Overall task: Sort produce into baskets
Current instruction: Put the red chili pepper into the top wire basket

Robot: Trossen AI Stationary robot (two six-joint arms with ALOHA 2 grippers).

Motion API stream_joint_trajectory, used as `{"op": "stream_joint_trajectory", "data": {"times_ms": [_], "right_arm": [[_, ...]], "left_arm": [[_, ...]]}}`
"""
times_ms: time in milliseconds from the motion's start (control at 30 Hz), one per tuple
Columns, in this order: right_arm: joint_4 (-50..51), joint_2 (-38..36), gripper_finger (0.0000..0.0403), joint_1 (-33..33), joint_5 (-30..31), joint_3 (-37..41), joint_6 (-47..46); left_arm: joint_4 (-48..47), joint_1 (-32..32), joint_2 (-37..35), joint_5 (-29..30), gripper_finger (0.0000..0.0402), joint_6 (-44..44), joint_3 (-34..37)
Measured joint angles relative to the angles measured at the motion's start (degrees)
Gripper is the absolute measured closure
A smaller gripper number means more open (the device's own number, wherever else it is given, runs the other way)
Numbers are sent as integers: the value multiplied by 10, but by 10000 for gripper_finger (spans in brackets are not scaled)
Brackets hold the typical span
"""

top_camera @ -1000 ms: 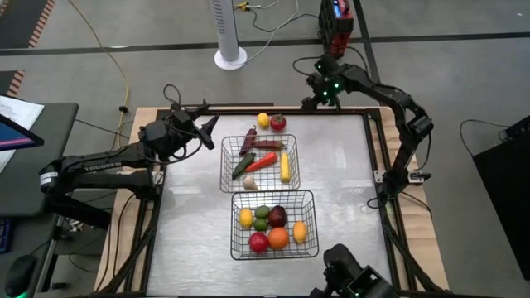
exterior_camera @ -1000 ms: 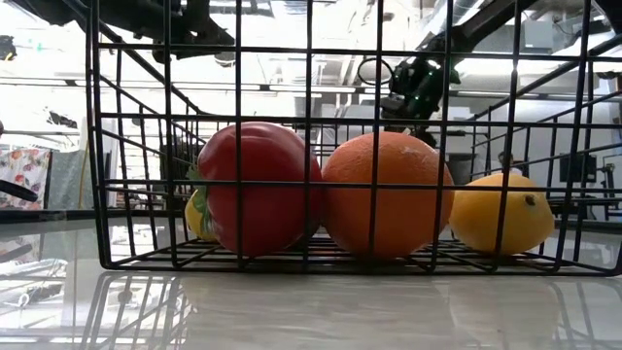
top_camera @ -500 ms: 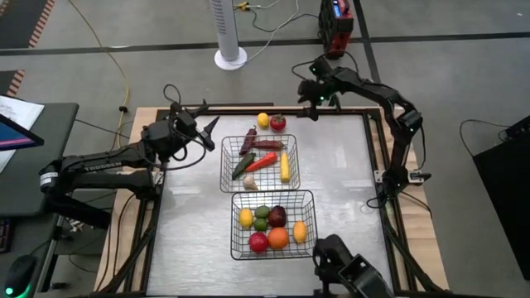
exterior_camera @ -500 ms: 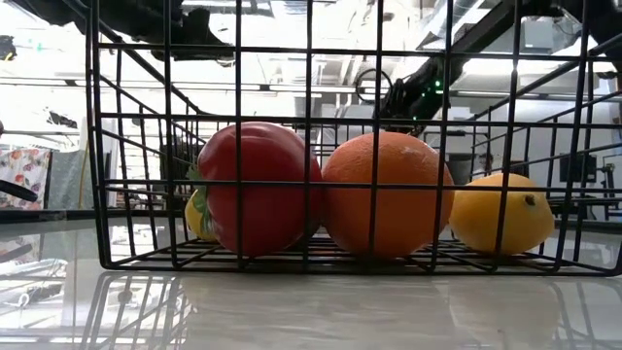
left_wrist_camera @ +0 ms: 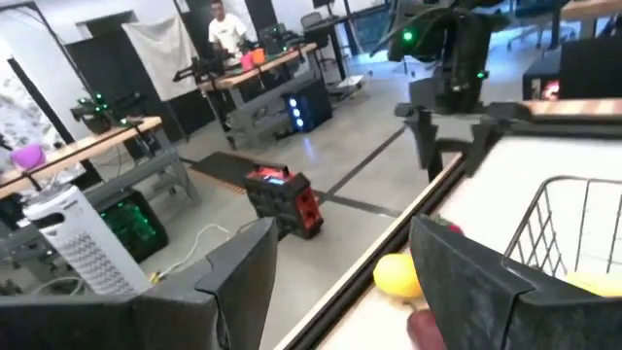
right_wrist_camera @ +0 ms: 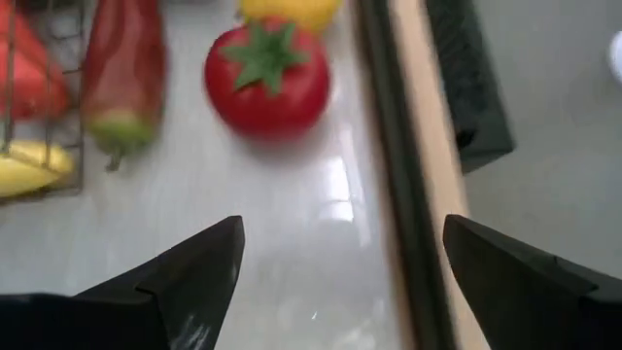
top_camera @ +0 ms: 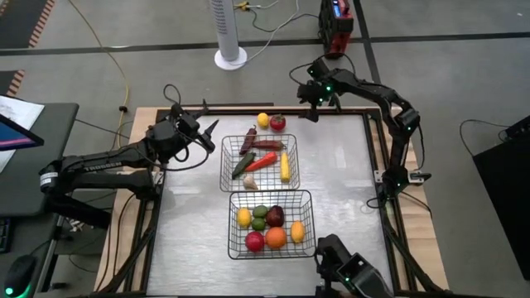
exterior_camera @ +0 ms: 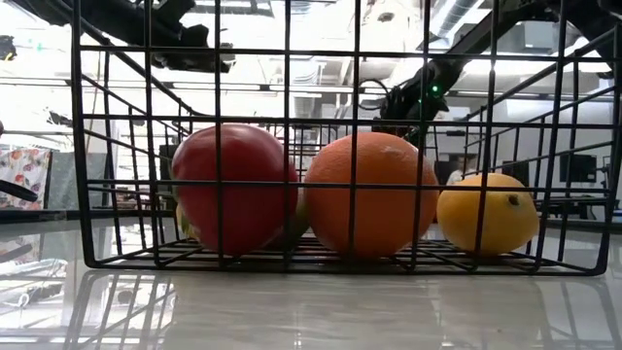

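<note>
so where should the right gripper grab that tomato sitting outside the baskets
Grip the tomato across its round red middle, coming straight down from above. It sits upright on the table, green stem up, with bare table on two sides. The lemon beside it leaves little room there, so set the open right gripper to close clear of it.

So the right hand [top_camera: 308,92] has swung over from above the counter's far rail toward the tomato [top_camera: 277,122], and it's now hanging just past the far edge near it, fingers spread wide. The left hand [top_camera: 201,131] has crept a bit closer to the far basket [top_camera: 290,135]. Also the near basket [top_camera: 308,199] got nudged: it's slid slightly leftward in the low view, fruit and all.
</note>
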State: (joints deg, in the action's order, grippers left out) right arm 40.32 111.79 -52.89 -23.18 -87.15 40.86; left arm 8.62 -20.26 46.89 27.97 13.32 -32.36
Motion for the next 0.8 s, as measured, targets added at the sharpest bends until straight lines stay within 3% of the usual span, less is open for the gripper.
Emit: {"op": "stream_joint_trajectory", "data": {"times_ms": [133,267,400,600,800], "right_arm": [[1,3,50,-13,6,11,9],[-41,2,76,-44,-55,27,6],[-115,3,89,-44,-97,68,6],[-248,3,93,-32,-99,127,7],[-264,3,93,-35,-100,135,12]], "left_arm": [[-22,-1,0,27,178,8,0],[-78,-10,0,23,178,7,0],[-65,-56,15,-30,178,0,32],[34,-171,30,-125,178,-10,96],[49,-265,58,-228,178,-59,128]]}}
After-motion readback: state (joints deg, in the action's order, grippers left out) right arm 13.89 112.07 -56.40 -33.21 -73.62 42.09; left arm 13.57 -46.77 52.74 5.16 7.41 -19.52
